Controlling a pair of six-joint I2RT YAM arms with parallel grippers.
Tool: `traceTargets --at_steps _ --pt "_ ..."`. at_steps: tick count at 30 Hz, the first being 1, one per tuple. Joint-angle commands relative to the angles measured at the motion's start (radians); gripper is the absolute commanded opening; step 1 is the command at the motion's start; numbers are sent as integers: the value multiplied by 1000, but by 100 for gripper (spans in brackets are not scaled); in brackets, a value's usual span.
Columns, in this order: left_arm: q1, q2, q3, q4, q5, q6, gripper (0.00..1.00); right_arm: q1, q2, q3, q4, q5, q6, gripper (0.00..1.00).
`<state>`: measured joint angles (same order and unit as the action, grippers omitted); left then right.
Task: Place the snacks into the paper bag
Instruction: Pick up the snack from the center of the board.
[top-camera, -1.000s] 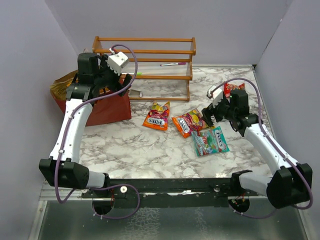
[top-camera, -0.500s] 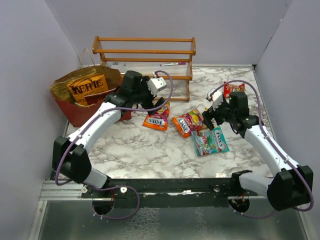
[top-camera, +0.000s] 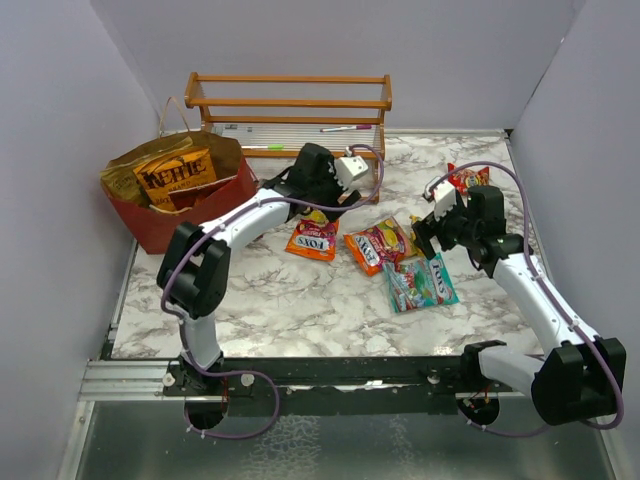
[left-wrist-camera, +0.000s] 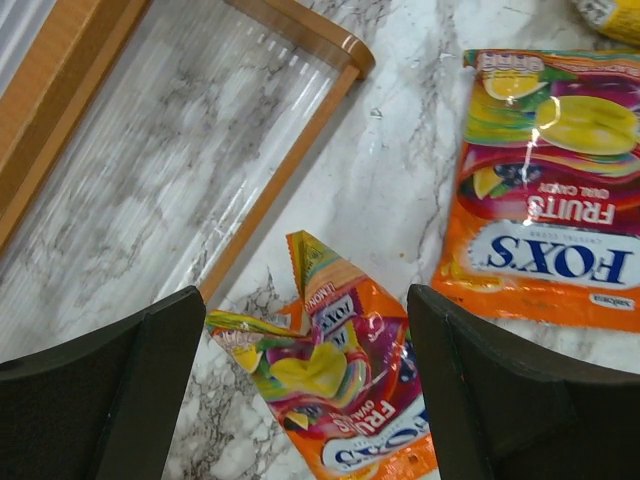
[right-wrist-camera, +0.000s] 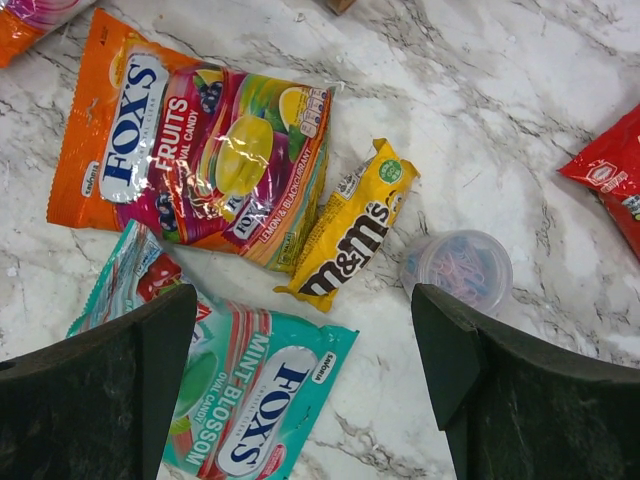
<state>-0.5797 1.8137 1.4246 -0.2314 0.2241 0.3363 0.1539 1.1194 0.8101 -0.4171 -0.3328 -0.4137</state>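
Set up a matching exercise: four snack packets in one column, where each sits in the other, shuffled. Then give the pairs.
Things:
1. Kettle chips bag
2. yellow M&M's packet
3. teal Fox's Mint Blossom packet
4. crumpled orange Fox's packet

Places:
a. right beside the small clear cup
b. inside the red paper bag
c. on the table under the open left fingers, near the wooden rack
d. of all the packets, closest to the arm bases

Pairs: 1-b, 2-a, 3-d, 4-c

Kettle chips (top-camera: 174, 172) in the paper bag (top-camera: 163, 226) — candy packs (top-camera: 378, 245) lie right, rack (top-camera: 290, 102) behind
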Motion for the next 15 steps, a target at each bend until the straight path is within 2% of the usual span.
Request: traceTargets --at_steps 1,6,11,15 --pt "-9 86 74 47 -104 -37 79 -8 -10 -8 22 13 2 88" --pt "-13 186 165 -10 -135 -49 73 -7 -9 -12 21 8 -5 88" --pt "-19 230 172 -11 -145 -65 73 -8 -9 -13 20 3 -7 88" --pt "-27 255 156 0 -160 -60 68 -7 -7 -13 16 -7 -11 88"
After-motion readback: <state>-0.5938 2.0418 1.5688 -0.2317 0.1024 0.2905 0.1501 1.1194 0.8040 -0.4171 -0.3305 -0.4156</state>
